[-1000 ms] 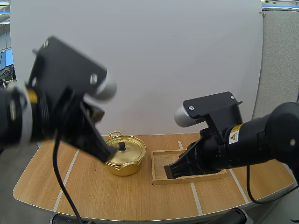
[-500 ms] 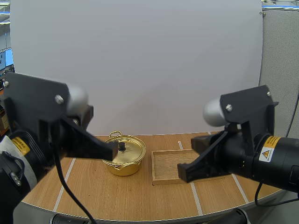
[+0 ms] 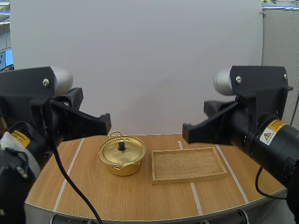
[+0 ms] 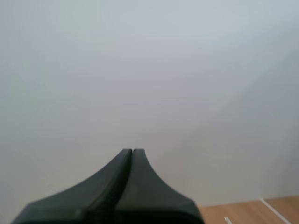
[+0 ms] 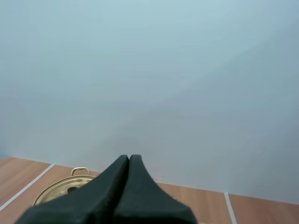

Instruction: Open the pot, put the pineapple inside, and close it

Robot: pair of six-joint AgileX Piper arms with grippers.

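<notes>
Pot [image 3: 122,167], lid [image 3: 122,150] on, beside wooden tray [image 3: 187,165] on counter [image 3: 117,196] — wrist views add: left fingers [image 4: 117,179], right fingers [image 5: 114,189] each pressed together.

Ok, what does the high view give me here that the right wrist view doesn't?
High view, not the wrist: the wooden tray beside the pot, and the left gripper held above the table. Right wrist view, not the high: the right gripper close up, fingers together as one dark wedge, shut on nothing. Both: the gold pot with its lid on, standing on the table.
</notes>
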